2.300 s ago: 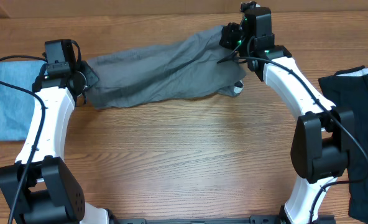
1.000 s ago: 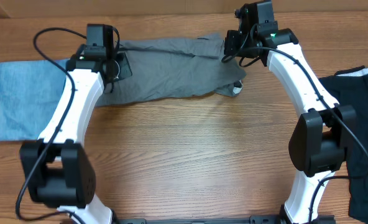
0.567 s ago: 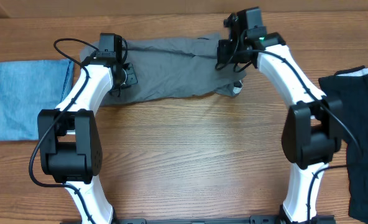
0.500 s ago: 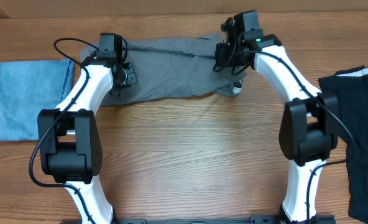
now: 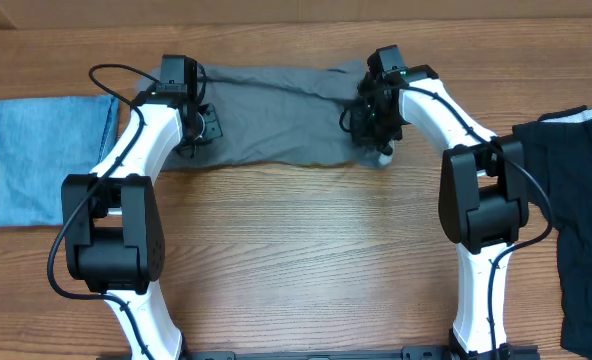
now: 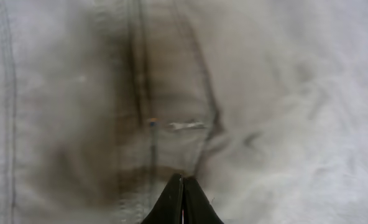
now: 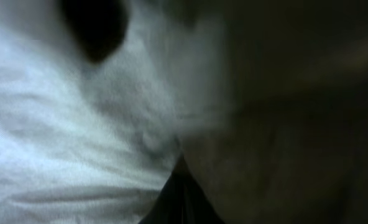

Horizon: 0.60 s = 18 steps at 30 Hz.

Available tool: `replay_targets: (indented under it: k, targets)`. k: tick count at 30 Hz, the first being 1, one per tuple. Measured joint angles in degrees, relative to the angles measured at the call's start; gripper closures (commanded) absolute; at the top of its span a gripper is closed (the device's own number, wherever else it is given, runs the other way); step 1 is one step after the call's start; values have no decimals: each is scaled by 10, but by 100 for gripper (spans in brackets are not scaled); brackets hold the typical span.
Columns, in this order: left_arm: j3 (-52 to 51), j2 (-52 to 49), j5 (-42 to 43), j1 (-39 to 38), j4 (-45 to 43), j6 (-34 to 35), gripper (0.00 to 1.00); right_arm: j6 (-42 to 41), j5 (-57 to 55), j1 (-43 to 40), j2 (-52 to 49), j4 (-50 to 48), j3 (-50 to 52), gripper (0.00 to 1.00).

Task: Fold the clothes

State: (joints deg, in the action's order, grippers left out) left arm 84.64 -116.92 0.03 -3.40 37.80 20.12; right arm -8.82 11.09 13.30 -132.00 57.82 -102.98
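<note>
Along the far edge of the wooden worktop (image 5: 306,250), stretched sideways, a plain mid-grey garment of thin wrinkly cloth (image 5: 276,120), pinched at one end by closed left jaws, at the other by closed right jaws.

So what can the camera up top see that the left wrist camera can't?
Only the overhead view shows the wooden table, the right pincer, the blue denim piece at the left and the black garment at the right. Only the left wrist view shows the seams up close, and the pincer tips shut together on the cloth. Both show the grey garment and the left pincer.
</note>
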Motion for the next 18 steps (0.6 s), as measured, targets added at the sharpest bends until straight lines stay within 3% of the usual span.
replay_targets:
  k: [10, 18]
  targets:
    - [0, 43, 6, -47, 43, 0, 96, -29, -32, -12, 2, 180, 0, 96]
    - [4, 146, -15, -110, 107, 8, 96, -38, -51, -12, 2, 235, 2, 96]
